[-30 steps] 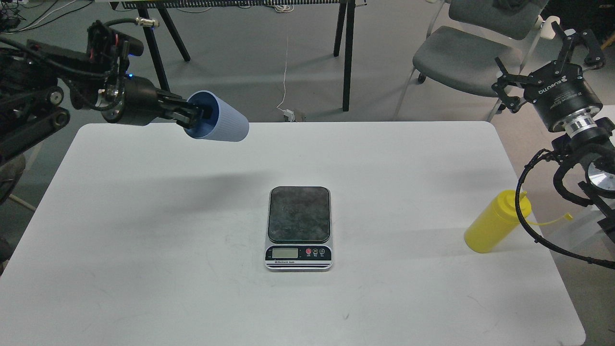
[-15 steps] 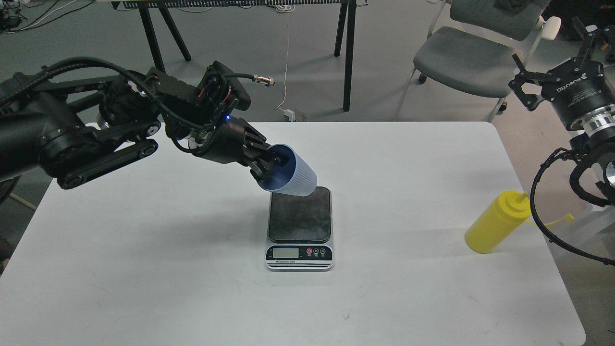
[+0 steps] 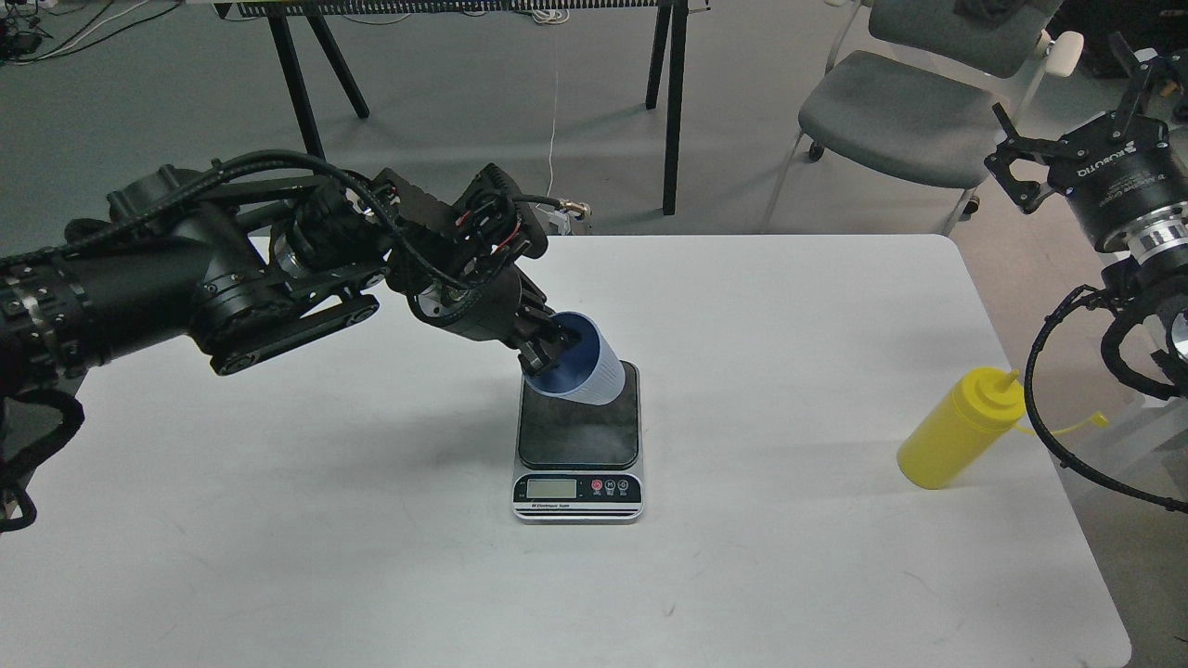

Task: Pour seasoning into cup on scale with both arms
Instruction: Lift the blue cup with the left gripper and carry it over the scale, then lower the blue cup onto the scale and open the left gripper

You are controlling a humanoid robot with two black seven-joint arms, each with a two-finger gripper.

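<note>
1. Cup (image 3: 577, 368), tilted, sits low over the scale's (image 3: 577, 443) far edge (possibly touching), mid-table.
2. Left gripper (image 3: 549, 345) pinches its rim.
3. Right gripper (image 3: 1067, 111) hangs spread wide past the right edge.
4. Seasoning (image 3: 961, 428) stands near that edge.

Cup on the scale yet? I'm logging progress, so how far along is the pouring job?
Done: the left gripper has the cup by its rim. In hand: it holds the cup tilted over the scale, not yet standing flat. Left: the seasoning stands untouched on the table; the right gripper is open, well away from it.
</note>
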